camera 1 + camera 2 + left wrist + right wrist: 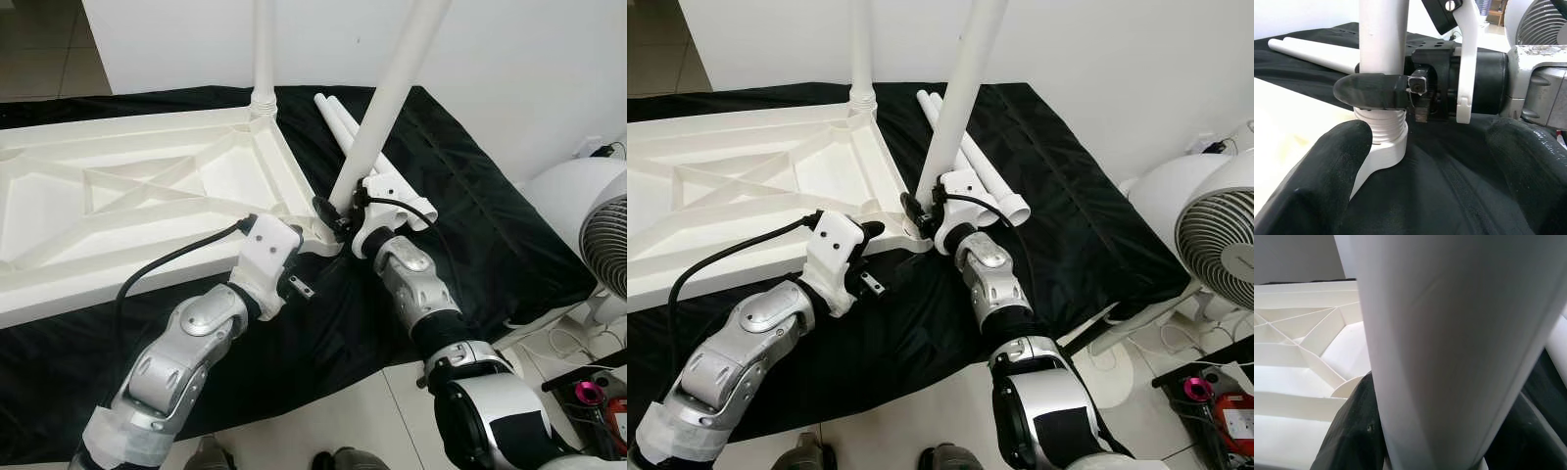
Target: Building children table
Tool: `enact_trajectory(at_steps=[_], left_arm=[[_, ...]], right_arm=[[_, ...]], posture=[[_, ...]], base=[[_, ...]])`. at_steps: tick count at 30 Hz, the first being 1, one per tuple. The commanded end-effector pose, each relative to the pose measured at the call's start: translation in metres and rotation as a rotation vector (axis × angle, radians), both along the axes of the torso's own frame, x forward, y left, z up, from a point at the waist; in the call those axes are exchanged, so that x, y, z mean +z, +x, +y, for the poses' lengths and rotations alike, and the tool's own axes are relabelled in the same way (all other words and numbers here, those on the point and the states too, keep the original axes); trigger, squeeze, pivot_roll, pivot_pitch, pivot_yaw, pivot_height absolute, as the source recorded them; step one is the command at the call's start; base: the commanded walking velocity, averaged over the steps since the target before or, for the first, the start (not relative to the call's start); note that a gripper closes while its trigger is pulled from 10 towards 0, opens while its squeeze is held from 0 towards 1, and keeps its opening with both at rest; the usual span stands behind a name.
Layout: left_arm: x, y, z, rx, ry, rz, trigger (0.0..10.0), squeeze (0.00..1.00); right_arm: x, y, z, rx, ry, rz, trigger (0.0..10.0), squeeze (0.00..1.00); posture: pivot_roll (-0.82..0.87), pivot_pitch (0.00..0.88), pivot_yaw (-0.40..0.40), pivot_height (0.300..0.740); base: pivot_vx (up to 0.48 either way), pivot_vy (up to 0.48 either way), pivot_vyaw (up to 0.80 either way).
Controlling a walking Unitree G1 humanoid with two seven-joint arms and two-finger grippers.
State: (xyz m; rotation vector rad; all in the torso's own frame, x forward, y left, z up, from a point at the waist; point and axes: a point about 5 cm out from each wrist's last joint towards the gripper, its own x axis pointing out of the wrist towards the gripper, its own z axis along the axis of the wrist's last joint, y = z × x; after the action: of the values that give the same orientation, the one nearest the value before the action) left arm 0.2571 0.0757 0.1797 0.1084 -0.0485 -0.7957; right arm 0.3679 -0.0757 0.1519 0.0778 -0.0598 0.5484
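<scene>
- White wall behind, pale tiled floor point(323, 411) below, and a black cloth point(470, 225) spread over the low surface where all the action sits.
- Biggest piece on show: the white tabletop point(127, 206), lying upside down on the cloth, its ribbed underside facing up.
- One white leg point(263, 49) already stands upright in the far corner socket of that tabletop.
- Now the second leg point(392, 98): it rises tilted from the near corner socket, leaning away to the robot's right, with its ribbed end showing just above the socket in the left wrist view.
- Two spare legs point(338, 119) lie side by side on the cloth just behind that corner.
- Off to the right, a white fan point(602, 235) stands on the floor beside the cloth, cables trailing near it.
- Right gripper point(338, 217) is down at the base of the tilted leg, its fingers point(1369, 90) closed around the tube just above the ribbed end.
- Left gripper point(309, 245) sits at the tabletop's near corner edge, right beside the socket; its fingers point(1327, 181) look spread apart, with the socket between them.
</scene>
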Motion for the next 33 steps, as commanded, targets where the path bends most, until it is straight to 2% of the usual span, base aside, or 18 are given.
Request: enact_trajectory(at_steps=[1,4,7,9,10,12,17,21,22,28,33], left_arm=[[-0.002,0.000,0.001,0.030,0.002,0.012,10.0,0.00],[-0.002,0.000,0.001,0.030,0.002,0.011,10.0,0.00],[-0.002,0.000,0.002,0.030,0.000,0.010,10.0,0.00],[-0.001,0.001,0.002,0.030,-0.002,0.009,10.0,0.00],[-0.001,0.001,0.002,0.031,-0.003,0.010,10.0,0.00],[-0.001,0.001,0.002,0.031,-0.004,0.010,10.0,0.00],[-0.001,0.000,0.002,0.036,-0.007,0.010,10.0,0.00],[-0.001,0.001,0.002,0.036,-0.005,0.009,10.0,0.00],[-0.001,0.001,0.002,0.035,-0.006,0.009,10.0,0.00],[-0.001,0.001,0.000,0.027,-0.006,0.007,10.0,0.00],[-0.001,0.000,-0.001,0.021,-0.006,0.004,10.0,0.00]], right_arm=[[-0.011,0.000,0.003,-0.031,-0.016,0.068,10.0,0.00],[-0.009,0.000,0.003,-0.047,-0.020,0.061,10.0,0.00],[-0.005,0.004,-0.001,-0.188,-0.021,0.061,10.0,0.00],[-0.004,0.005,-0.001,-0.230,-0.022,0.057,10.0,0.00],[-0.006,0.003,-0.001,-0.328,0.003,0.079,10.0,0.00],[-0.006,0.002,-0.001,-0.353,0.009,0.087,10.0,0.00],[-0.004,-0.009,0.003,-0.557,0.031,0.044,10.0,0.00],[-0.007,-0.014,0.007,-0.574,0.043,0.069,10.0,0.00],[-0.008,-0.017,0.007,-0.615,0.050,0.071,10.0,0.00],[-0.007,-0.019,-0.002,-0.702,0.076,0.102,10.0,0.00],[-0.007,-0.021,-0.004,-0.718,0.089,0.122,10.0,0.00]], posture=[[0.03,0.083,-0.092,0.740],[0.03,0.084,-0.092,0.740],[0.03,0.082,-0.092,0.740],[0.03,0.083,-0.093,0.740],[0.03,0.084,-0.095,0.740],[0.03,0.084,-0.095,0.740],[0.03,0.084,-0.098,0.740],[0.03,0.082,-0.099,0.740],[0.03,0.082,-0.099,0.740],[0.03,0.073,-0.102,0.740],[0.03,0.065,-0.100,0.740]], base=[[0.000,0.000,0.00],[0.000,0.000,0.00],[0.000,0.000,0.00],[0.000,0.000,0.00],[0.000,0.000,0.00],[0.000,0.000,0.00],[0.000,0.000,0.00],[0.000,0.000,0.00],[0.000,0.000,0.00],[0.000,0.000,0.00],[0.000,0.000,0.00]])
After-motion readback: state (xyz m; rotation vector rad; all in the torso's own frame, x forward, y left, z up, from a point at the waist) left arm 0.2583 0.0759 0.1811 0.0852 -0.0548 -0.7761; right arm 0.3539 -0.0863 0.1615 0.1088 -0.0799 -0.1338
